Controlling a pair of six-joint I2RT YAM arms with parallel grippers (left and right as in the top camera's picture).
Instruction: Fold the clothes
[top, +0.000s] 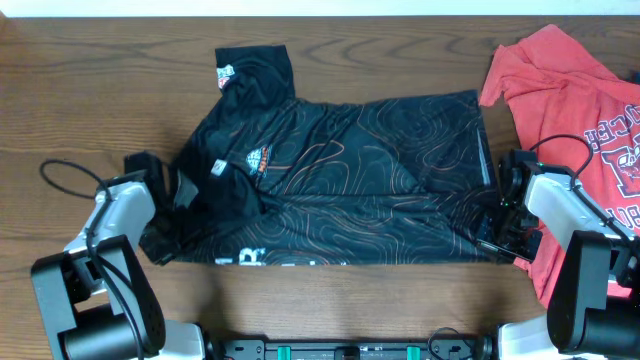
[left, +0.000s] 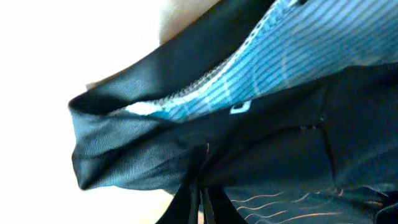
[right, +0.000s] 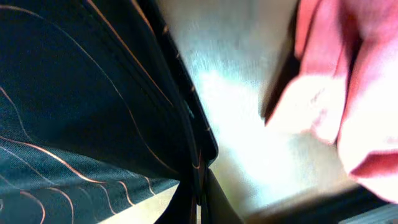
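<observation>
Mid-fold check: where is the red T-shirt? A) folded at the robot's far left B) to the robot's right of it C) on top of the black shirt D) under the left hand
B: the red T-shirt lies crumpled on the robot's right, beside the black shirt, not on it.

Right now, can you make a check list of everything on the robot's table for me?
Surface: wooden table.
Job's things: black shirt spread out in the middle; red T-shirt crumpled at the right, partly under the right arm.
Clutter: nothing seen.
Grippers: left gripper shut on the black shirt's left side; right gripper shut on its right edge.
Cables: black cable loop beside the left arm.
Surroundings: pale strip past the table's far edge.
</observation>
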